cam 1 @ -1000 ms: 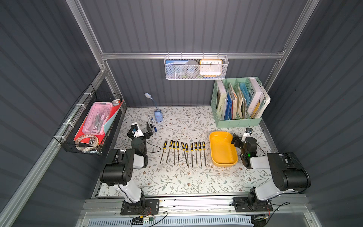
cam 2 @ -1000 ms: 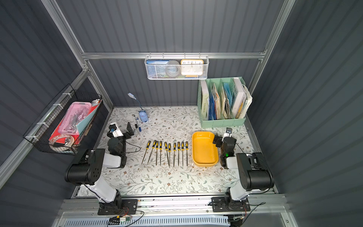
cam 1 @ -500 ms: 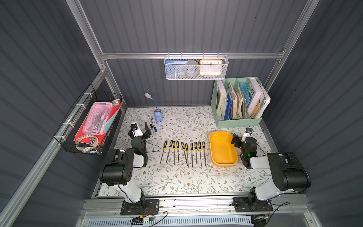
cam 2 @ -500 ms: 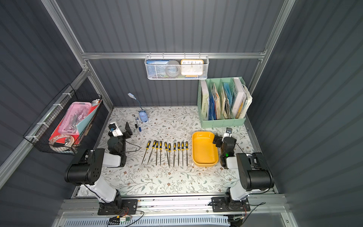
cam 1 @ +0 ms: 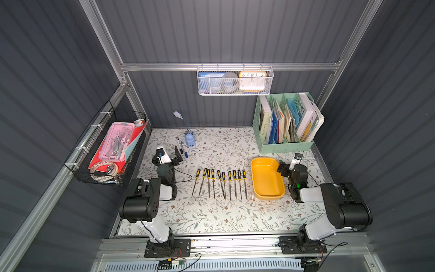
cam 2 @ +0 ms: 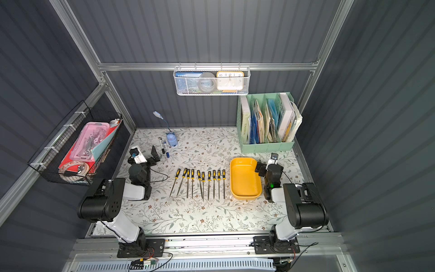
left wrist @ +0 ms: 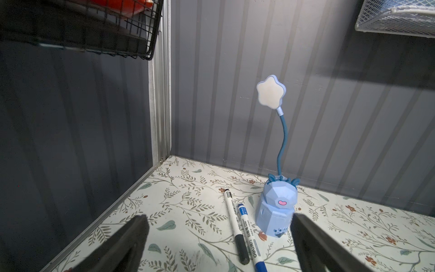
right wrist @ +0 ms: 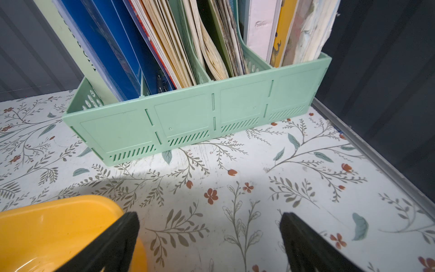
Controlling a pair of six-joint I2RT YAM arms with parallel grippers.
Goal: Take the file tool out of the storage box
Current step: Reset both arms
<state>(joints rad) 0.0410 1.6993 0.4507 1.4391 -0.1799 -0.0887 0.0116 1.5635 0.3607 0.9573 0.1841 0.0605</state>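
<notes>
Files (cam 1: 229, 176): ten; storage box (cam 1: 267, 182): one.

A mint-green book organiser (cam 1: 284, 148) filled with books (cam 1: 280, 122) was set at the far right corner of the floral worktop (cam 1: 211, 216). A blue star-headed lamp (cam 1: 189, 140) was stood near the back wall (cam 1: 223, 35), two markers (cam 1: 180, 146) laid just beside it. A white mesh basket (cam 1: 235, 93) holding a clock (cam 1: 253, 80) was hung from the rear rail (cam 1: 164, 67); a pink case (cam 1: 116, 141) was kept in a black wire basket (cam 1: 88, 141) at the left.
</notes>
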